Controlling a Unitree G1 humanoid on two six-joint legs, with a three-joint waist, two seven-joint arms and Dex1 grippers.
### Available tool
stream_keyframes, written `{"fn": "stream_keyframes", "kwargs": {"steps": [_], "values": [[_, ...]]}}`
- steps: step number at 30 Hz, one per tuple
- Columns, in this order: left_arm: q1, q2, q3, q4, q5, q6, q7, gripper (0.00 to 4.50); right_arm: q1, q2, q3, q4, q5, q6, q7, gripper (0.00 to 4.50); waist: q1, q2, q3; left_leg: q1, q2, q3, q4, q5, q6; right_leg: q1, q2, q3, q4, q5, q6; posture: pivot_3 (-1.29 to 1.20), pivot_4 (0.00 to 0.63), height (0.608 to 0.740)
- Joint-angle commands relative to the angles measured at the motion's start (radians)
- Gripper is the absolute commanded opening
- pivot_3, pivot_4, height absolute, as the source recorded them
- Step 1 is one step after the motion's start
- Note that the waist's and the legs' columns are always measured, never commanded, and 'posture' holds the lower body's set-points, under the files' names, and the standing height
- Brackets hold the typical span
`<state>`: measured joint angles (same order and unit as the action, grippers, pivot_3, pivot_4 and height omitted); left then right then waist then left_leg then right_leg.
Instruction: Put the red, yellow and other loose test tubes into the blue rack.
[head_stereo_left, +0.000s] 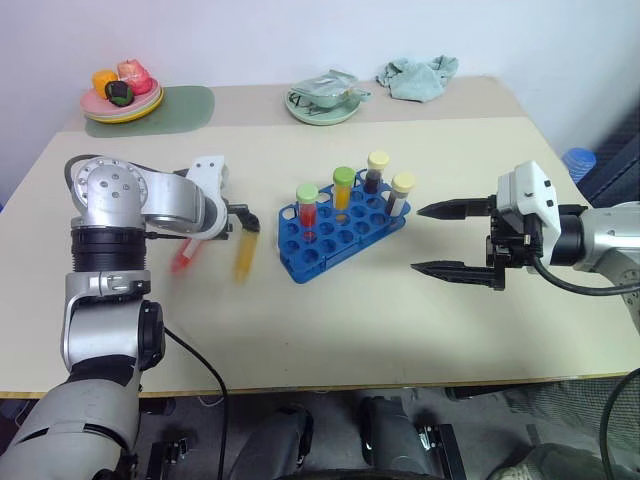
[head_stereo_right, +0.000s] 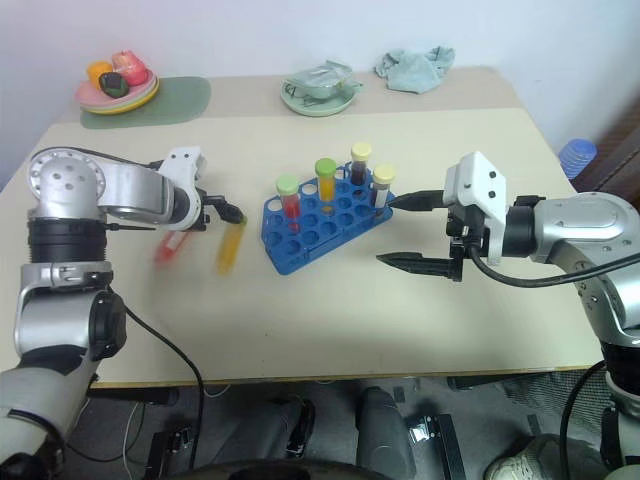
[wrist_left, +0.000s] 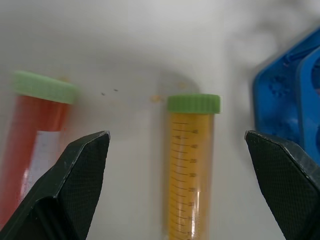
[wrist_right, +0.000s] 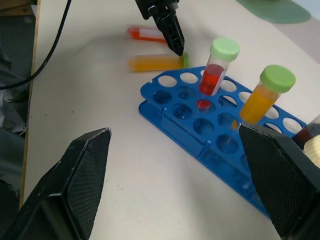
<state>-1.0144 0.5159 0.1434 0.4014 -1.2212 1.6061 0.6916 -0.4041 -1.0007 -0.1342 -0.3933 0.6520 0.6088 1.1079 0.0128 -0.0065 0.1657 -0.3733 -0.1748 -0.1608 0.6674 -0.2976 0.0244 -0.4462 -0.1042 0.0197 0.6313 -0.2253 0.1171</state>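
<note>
Yellow tube (wrist_left: 191, 165): lay on worktop (head_stereo_left: 400, 320) beside blue rack (head_stereo_left: 340, 235); graduation marks printed, digits unreadable.
Red tube (wrist_left: 35, 145): lay alongside, white label blank.
Left gripper (wrist_left: 175, 185): spread above yellow tube.
Right gripper (head_stereo_left: 440, 240): spread, empty.

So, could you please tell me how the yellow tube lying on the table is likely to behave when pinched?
The yellow tube lies flat on the table and looks round, so it may roll. Its smooth clear wall could slip. The left claw is open astride it.
</note>
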Motion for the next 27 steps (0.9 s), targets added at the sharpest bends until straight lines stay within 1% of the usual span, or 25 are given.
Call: {"fn": "stream_keyframes", "kwargs": {"steps": [1,8,14,15,16,21,22,26,27], "values": [[-0.041,0.009,-0.026,0.034,-0.002,0.008,0.043,4.45,0.004,-0.005,-0.048,-0.043,0.021,0.007,-0.018,4.14,0.002,0.000,0.000,0.000,0.000,0.000,0.000,0.000,0.000,0.000,0.000,0.000,0.000,0.000,0.000,0.00,0.150,0.740],[-0.089,-0.018,-0.044,0.137,0.067,0.008,0.036,4.45,0.014,-0.003,-0.067,-0.063,0.034,0.024,-0.042,4.14,0.002,0.000,0.000,0.000,0.000,0.000,0.000,0.000,0.000,0.000,0.000,0.000,0.000,0.000,0.000,0.00,0.150,0.740],[-0.127,-0.068,-0.029,0.208,0.190,0.008,-0.015,4.45,0.024,-0.010,-0.081,-0.076,0.044,0.035,-0.053,4.14,0.001,0.000,0.000,0.000,0.000,0.000,0.000,0.000,0.000,0.000,0.000,0.000,0.000,0.000,0.000,0.00,0.150,0.740],[-0.132,-0.071,-0.027,0.215,0.207,0.008,-0.023,3.92,0.026,-0.012,-0.084,-0.079,0.046,0.037,-0.055,4.23,0.001,0.000,0.000,0.000,0.000,0.000,0.000,0.000,0.000,0.000,0.000,0.000,0.000,0.000,0.000,0.00,0.150,0.740],[-0.135,-0.072,-0.027,0.219,0.221,0.008,-0.033,3.59,0.029,-0.013,-0.087,-0.082,0.048,0.040,-0.057,4.23,0.001,0.000,0.000,0.000,0.000,0.000,0.000,0.000,0.000,0.000,0.000,0.000,0.000,0.000,0.000,0.00,0.150,0.740],[-0.146,-0.081,-0.011,0.228,0.292,0.008,-0.068,1.10,0.043,-0.015,-0.100,-0.091,0.054,0.047,-0.065,4.23,0.002,0.000,0.000,0.000,0.000,0.000,0.000,0.000,0.000,0.000,0.000,0.000,0.000,0.000,0.000,0.00,0.150,0.740],[-0.147,-0.084,-0.006,0.230,0.303,0.008,-0.073,0.75,0.045,-0.015,-0.101,-0.092,0.054,0.047,-0.067,4.23,0.002,0.000,0.000,0.000,0.000,0.000,0.000,0.000,0.000,0.000,0.000,0.000,0.000,0.000,0.000,0.00,0.150,0.740],[-0.145,-0.085,0.004,0.216,0.298,0.008,-0.089,0.73,0.047,-0.014,-0.099,-0.090,0.052,0.046,-0.069,4.23,0.002,0.000,0.000,0.000,0.000,0.000,0.000,0.000,0.000,0.000,0.000,0.000,0.000,0.000,0.000,0.00,0.150,0.740],[-0.141,-0.073,-0.002,0.198,0.281,0.008,-0.098,0.73,0.042,-0.013,-0.095,-0.087,0.050,0.046,-0.069,4.23,0.002,-0.001,0.000,-0.001,0.000,0.000,0.000,0.000,0.000,0.000,0.000,0.000,0.000,0.000,0.000,0.00,0.150,0.740]]}}
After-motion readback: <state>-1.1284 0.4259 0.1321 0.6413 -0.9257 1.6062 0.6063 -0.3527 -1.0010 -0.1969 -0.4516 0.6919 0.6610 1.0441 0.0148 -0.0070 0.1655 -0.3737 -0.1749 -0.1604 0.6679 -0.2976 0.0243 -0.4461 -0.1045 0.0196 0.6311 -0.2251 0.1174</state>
